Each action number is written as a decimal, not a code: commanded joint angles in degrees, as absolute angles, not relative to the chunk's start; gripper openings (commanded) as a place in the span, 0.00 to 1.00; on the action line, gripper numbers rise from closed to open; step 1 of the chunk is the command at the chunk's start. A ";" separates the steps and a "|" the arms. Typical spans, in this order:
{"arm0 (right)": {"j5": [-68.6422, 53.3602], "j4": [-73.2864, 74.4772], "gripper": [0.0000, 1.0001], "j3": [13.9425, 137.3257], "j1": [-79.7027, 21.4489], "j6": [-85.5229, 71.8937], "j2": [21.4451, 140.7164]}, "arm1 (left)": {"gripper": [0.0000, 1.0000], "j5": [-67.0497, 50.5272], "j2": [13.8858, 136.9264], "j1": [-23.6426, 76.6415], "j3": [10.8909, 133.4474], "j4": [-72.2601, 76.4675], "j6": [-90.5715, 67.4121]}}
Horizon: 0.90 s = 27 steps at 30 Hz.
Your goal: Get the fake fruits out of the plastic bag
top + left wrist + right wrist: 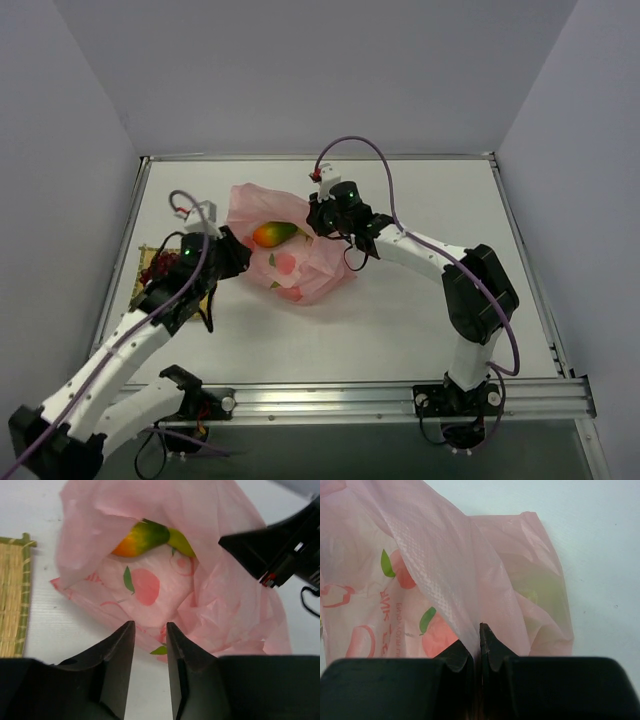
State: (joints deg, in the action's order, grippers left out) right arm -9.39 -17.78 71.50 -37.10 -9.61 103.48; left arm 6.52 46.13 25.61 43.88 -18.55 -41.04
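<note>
The pink plastic bag point(290, 250) lies crumpled mid-table with its mouth open. An orange-and-green fake fruit point(272, 234) shows inside it; it also shows in the left wrist view point(142, 537). A yellow-green fruit shows dimly through the bag's wall in the right wrist view point(540, 597). My right gripper point(322, 222) is shut on the bag's edge point(470, 605) and holds it up. My left gripper point(232, 255) is open and empty at the bag's near-left side point(150, 625), just outside the mouth.
A yellow woven mat point(140, 270) lies at the table's left edge, also in the left wrist view point(11, 595), with small dark red things point(155, 266) on it under my left arm. A metal rail point(400, 398) runs along the near edge.
</note>
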 commanded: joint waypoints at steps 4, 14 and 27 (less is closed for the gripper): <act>-8.53 -19.34 0.01 71.54 -36.91 -9.84 100.72 | 0.32 0.02 68.34 31.20 59.66 -12.31 -23.13; -9.05 -19.60 0.01 71.45 -36.74 -10.37 100.90 | 0.44 -0.70 85.24 27.43 70.74 -11.78 -7.75; -9.84 -20.48 0.01 71.02 -36.56 -10.90 100.81 | 0.74 -12.57 100.71 22.06 82.52 -22.85 4.30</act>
